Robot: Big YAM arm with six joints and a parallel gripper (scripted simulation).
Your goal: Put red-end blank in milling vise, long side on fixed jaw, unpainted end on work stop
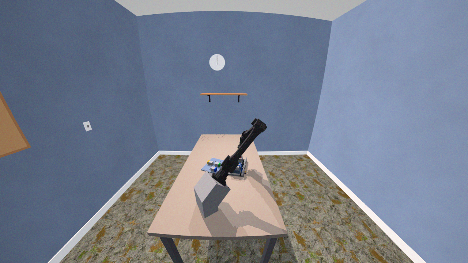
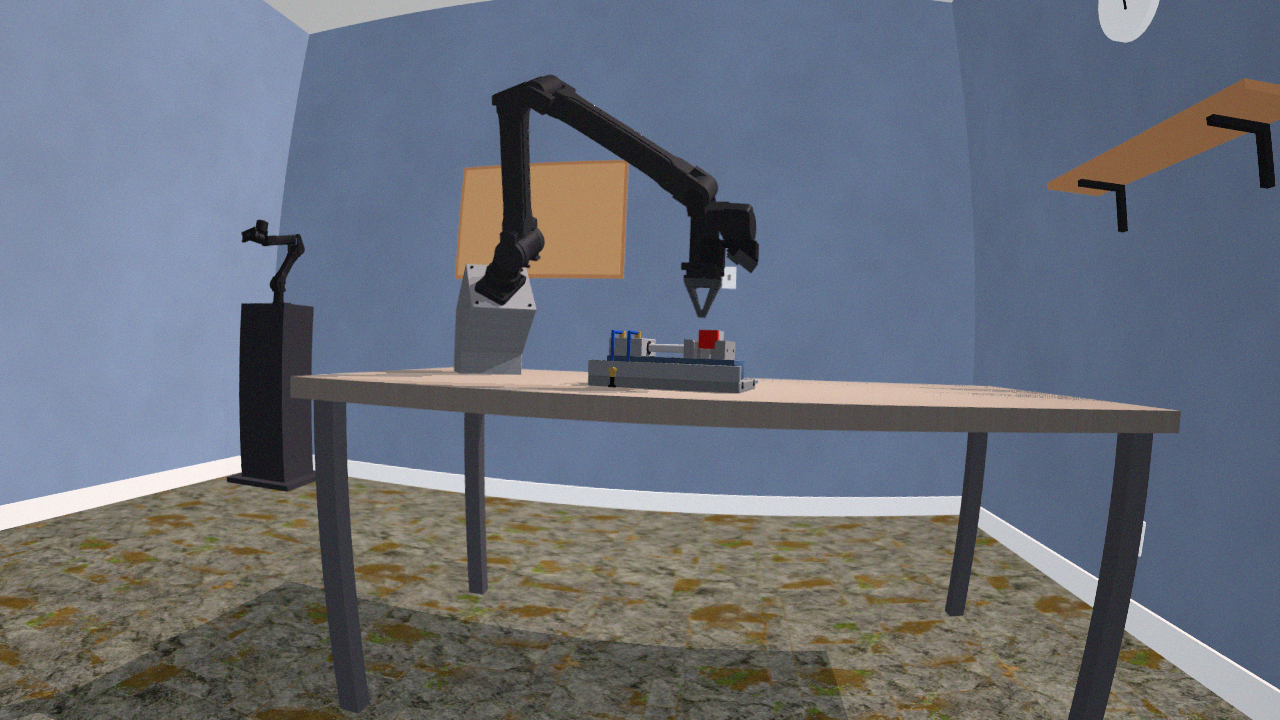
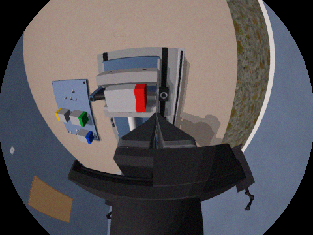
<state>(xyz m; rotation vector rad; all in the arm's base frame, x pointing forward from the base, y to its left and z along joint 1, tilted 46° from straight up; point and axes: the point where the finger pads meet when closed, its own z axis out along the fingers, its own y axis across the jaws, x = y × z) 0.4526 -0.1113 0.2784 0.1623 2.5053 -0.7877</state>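
The blank with the red end (image 3: 121, 98) (image 2: 709, 339) is between the jaws and stands higher than them. Its red end points away from the work stop (image 3: 99, 95); its unpainted end is at or very near the stop. Its far long side is close to the fixed jaw (image 3: 127, 78) (image 2: 727, 351); contact is unclear. The moving jaw (image 2: 690, 349) is on its other side. Its seat on the bars is mostly hidden. My gripper (image 3: 156, 117) (image 2: 701, 315) is shut and empty, a little above the blank. The yellow-ended (image 3: 62, 115), green-ended (image 3: 78, 117) and blue-ended (image 3: 85, 136) blanks lie separately on the plate (image 3: 69, 87) (image 1: 205, 168).
The vise base (image 2: 662, 375) surrounds the jaws. Blue hoses (image 2: 630, 345) rise at its end toward the arm's base (image 2: 492, 331). A round-topped black fitting (image 3: 163, 94) stands beside the jaws, past the red end. The plate is beyond the work stop side.
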